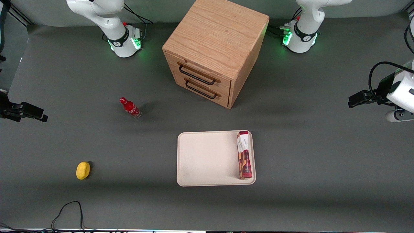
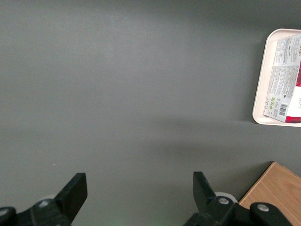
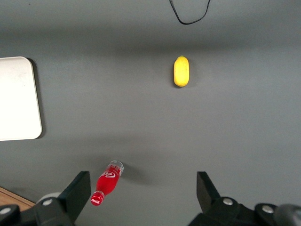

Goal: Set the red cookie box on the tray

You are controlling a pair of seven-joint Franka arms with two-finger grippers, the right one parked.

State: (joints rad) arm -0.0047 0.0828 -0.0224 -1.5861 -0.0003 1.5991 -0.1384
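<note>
The red cookie box (image 1: 244, 155) lies flat in the cream-white tray (image 1: 207, 158), along the short rim that faces the working arm's end of the table. In the left wrist view the box (image 2: 284, 80) shows its white label side inside the tray's rim (image 2: 260, 94). My left gripper (image 1: 354, 100) hovers well away from the tray, toward the working arm's end of the table. It is open and empty (image 2: 138, 181), with only bare grey table between its fingers.
A wooden drawer cabinet (image 1: 213, 51) with two black handles stands farther from the front camera than the tray; its corner shows in the left wrist view (image 2: 277, 193). A small red bottle (image 1: 130, 107) and a yellow object (image 1: 83, 170) lie toward the parked arm's end.
</note>
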